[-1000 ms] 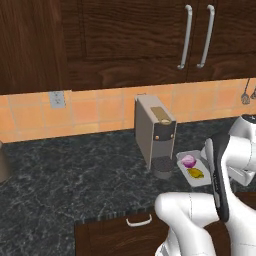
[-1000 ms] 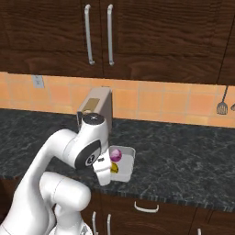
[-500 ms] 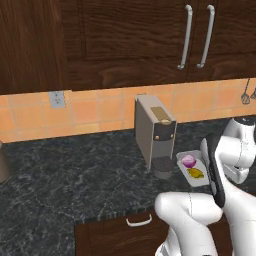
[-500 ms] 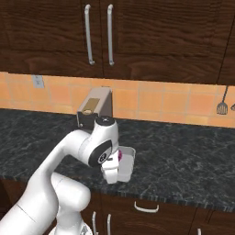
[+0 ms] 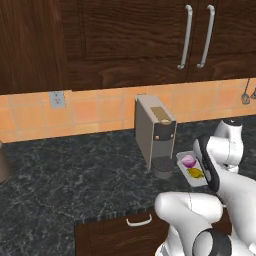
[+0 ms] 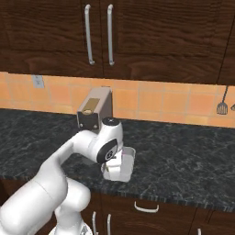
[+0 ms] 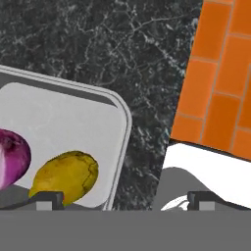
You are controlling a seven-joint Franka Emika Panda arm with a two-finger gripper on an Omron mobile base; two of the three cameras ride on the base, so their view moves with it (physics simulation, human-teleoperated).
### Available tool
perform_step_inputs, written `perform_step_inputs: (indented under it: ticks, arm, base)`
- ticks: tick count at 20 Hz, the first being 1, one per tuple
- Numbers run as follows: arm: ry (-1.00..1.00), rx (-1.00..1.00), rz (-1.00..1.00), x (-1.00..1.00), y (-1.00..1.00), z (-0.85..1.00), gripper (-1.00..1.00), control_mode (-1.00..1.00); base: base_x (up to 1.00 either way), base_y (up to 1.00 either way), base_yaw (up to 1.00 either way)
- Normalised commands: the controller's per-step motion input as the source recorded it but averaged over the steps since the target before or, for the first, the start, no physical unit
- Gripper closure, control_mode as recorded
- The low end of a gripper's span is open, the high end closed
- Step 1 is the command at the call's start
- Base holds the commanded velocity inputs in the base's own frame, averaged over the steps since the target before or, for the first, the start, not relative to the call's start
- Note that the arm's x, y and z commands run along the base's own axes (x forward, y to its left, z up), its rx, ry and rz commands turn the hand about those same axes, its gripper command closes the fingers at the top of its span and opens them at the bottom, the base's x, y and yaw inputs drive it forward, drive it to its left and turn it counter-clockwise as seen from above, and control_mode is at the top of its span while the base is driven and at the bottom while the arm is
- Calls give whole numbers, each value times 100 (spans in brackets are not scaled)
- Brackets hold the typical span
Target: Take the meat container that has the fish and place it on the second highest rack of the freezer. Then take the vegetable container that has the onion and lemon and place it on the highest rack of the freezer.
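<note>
Vegetable container (image 5: 193, 169) sits on the dark countertop (image 5: 75, 180), lower right of the left base view, just beside the coffee machine (image 5: 155, 135). Onion (image 7: 12, 157) and lemon (image 7: 66, 176) lie inside. Gripper (image 7: 125, 200) hangs over the tray's rim, jaws wide apart, holding nothing. Judgement: this tray is not yet grasped; its freezer placement remains.

Lighting: even, soft, rendered; no glare showing. Upper cabinets (image 5: 125, 45) are sitting dim, orange backsplash (image 6: 156, 103) glowing brighter. Faint shadow is falling beneath the coffee machine (image 5: 155, 135). Hand view is appearing slightly soft; no edge distortion.
</note>
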Motion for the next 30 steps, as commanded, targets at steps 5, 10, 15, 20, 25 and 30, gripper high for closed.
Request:
perform_step_inputs:
  ticks: [5, 10, 15, 20, 25, 30]
  arm:
    - [6, 0, -7, 23, -23, -26, -100, -100]
    - [5, 0, -2, 12, -17, -31, -100, -100]
    - [2, 0, 0, 0, 0, -33, -100, -100]
    - [6, 0, -3, 0, 0, -37, -100, -100]
    - [6, 0, -2, 0, 0, -33, -100, -100]
    - [3, 0, -1, 0, 0, -25, -100, -100]
  base:
    - [0, 0, 0]
    - [0, 0, 0]
    - [0, 0, 0]
    - [0, 0, 0]
    - [0, 0, 0]
    - [0, 0, 0]
